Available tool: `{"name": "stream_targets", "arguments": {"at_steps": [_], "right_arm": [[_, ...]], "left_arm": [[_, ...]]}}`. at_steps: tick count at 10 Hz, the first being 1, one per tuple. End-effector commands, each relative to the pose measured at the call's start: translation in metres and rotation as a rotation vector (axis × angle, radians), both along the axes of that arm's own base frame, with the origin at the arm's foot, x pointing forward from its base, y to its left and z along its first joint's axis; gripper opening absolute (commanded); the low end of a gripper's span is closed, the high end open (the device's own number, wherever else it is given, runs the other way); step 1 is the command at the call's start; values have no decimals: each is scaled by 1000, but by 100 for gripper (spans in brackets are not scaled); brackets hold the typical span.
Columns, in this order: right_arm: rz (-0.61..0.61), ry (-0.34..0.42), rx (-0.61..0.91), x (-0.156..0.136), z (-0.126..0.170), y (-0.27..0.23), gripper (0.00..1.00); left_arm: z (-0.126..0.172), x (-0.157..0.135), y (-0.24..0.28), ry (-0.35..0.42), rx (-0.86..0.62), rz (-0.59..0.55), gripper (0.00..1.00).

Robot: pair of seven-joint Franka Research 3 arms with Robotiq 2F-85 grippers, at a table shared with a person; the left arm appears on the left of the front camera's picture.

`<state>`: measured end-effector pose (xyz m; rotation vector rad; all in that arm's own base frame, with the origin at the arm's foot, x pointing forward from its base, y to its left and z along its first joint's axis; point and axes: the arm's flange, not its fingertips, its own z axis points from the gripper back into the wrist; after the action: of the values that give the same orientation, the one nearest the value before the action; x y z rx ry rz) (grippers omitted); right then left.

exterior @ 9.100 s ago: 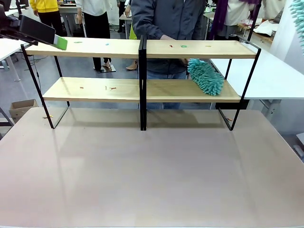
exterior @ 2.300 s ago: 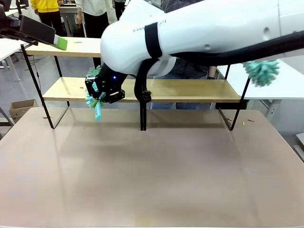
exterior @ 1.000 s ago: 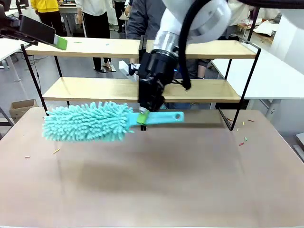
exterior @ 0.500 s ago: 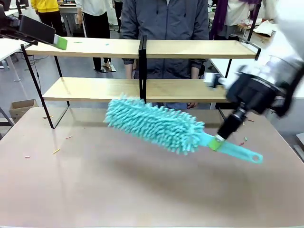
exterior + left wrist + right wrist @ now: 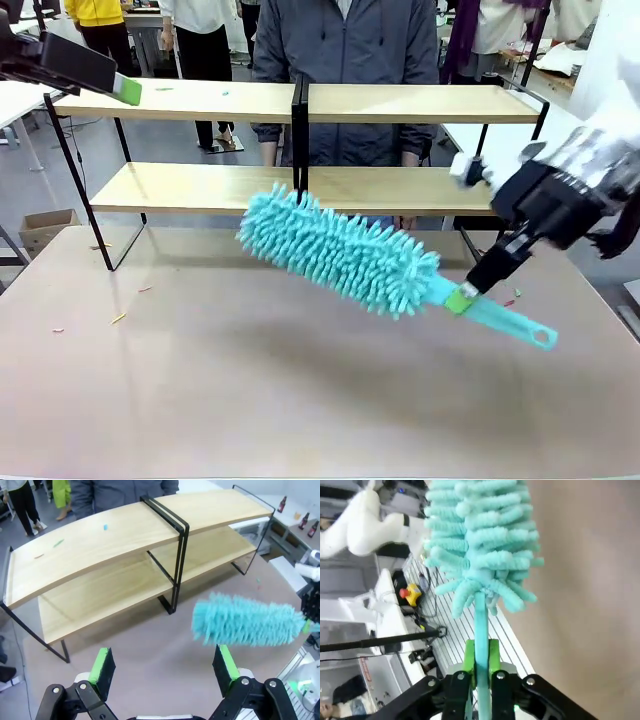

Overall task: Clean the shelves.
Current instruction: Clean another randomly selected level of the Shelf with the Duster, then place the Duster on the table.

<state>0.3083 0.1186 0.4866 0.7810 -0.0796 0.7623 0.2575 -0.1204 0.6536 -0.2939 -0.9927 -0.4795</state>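
1. My right jaws (image 5: 462,297) are clamped tight on the thin handle of the teal microfibre duster (image 5: 340,249), just behind its fluffy head; handle end sticks out past my grip.
2. Duster hangs tilted above the counter (image 5: 300,400), head pointing toward the shelves (image 5: 300,190), not touching them.
3. Shelves stand at the counter's far edge; small bits of litter (image 5: 58,543) lie on the top board.
4. My left jaws (image 5: 165,667) are wide open, empty, hovering above the shelves' left end.
5. Judgement: level the head flat onto a board, sweep lengthwise with light pressure, steer clear of the central post (image 5: 298,175).
6. Risk: thin handle could twist in my grip.
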Motion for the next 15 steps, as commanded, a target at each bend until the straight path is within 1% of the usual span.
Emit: {"name": "stream_targets", "arguments": {"at_steps": [1,2,3,4,5,6,7,8,15], "right_arm": [[-81,-140,229,-17,50,-102,12],[-129,-214,361,-30,73,-165,12],[-197,-315,517,-47,88,-221,12],[-315,-415,619,-59,93,-262,12],[-473,-456,723,-65,86,-305,12],[-508,-466,851,-68,72,-327,12],[-559,-454,894,-64,57,-330,12],[-526,-405,696,-99,91,-333,12],[-526,-405,696,-99,91,-333,12]], "left_arm": [[0,-1,1,-2,-3,0,100],[0,-1,1,-2,-3,0,100],[0,-1,1,-2,-3,0,100],[0,-1,1,-2,-3,0,100],[0,-1,1,-2,-3,0,100],[0,-1,1,-2,-3,0,100],[0,-1,1,-2,-3,0,100],[0,-1,1,-2,-3,0,100],[0,-1,1,-2,-3,0,100]]}}
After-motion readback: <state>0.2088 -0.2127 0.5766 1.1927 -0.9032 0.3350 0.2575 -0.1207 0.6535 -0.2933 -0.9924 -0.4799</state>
